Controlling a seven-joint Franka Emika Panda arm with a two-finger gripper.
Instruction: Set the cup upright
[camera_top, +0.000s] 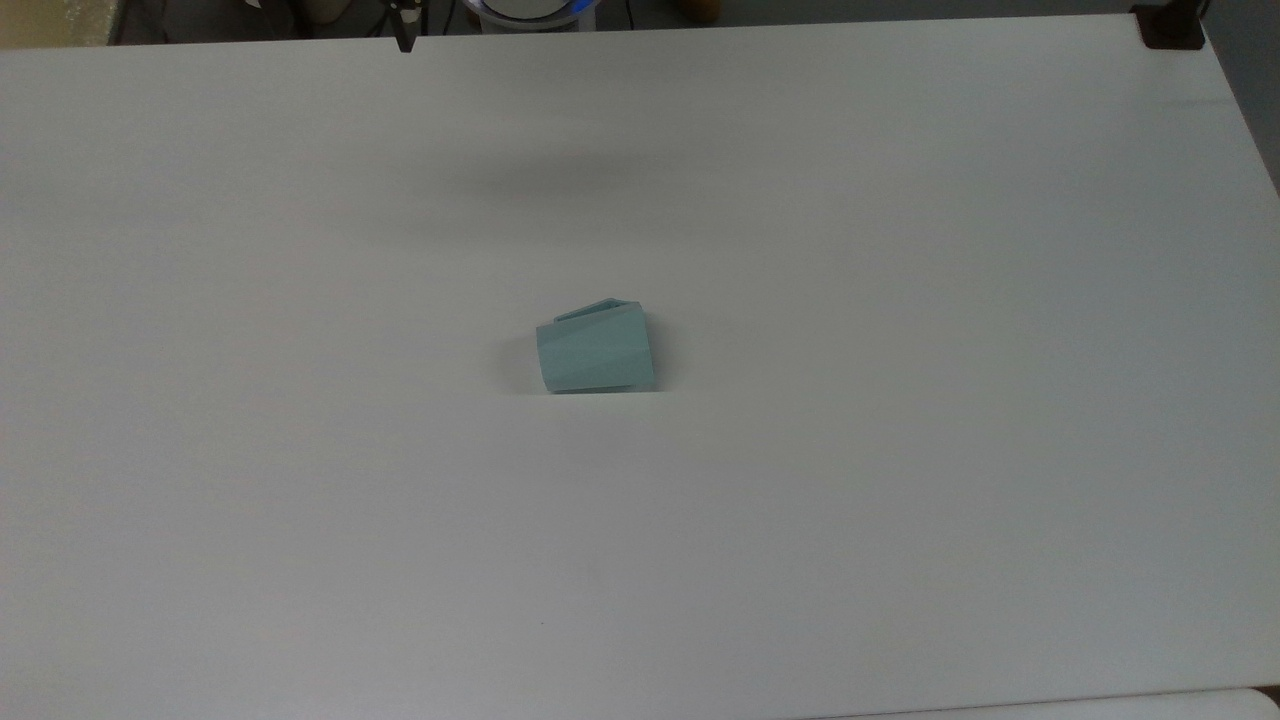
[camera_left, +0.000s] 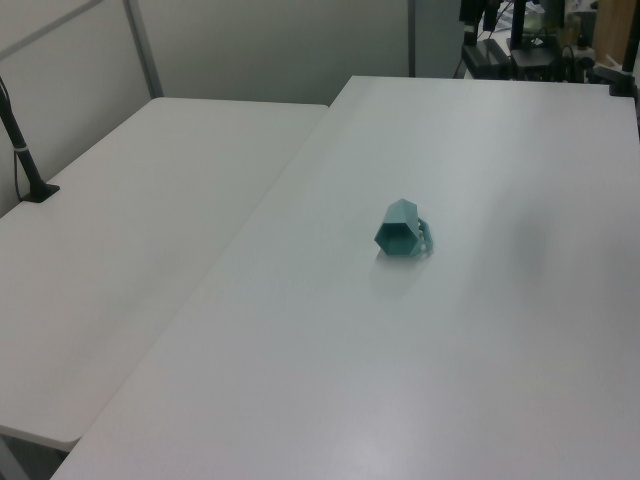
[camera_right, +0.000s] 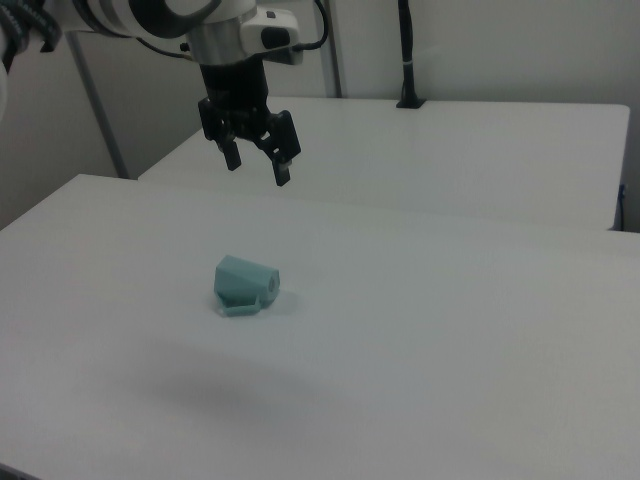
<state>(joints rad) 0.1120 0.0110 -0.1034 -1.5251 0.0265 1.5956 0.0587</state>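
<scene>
On the white table (camera_right: 480, 330), the cup (camera_right: 245, 284) lies on its side near the centre, long axis roughly horizontal, handle against the surface. Gripper (camera_right: 257, 162) hangs well above it with fingers spread and empty; the cup lies below the fingers, slightly toward the right view's bottom.

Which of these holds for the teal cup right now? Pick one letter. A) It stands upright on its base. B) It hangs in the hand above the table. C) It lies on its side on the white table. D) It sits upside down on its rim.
C: the cup lies on its side on the table, while the hand hovers open above it, holding nothing.
</scene>
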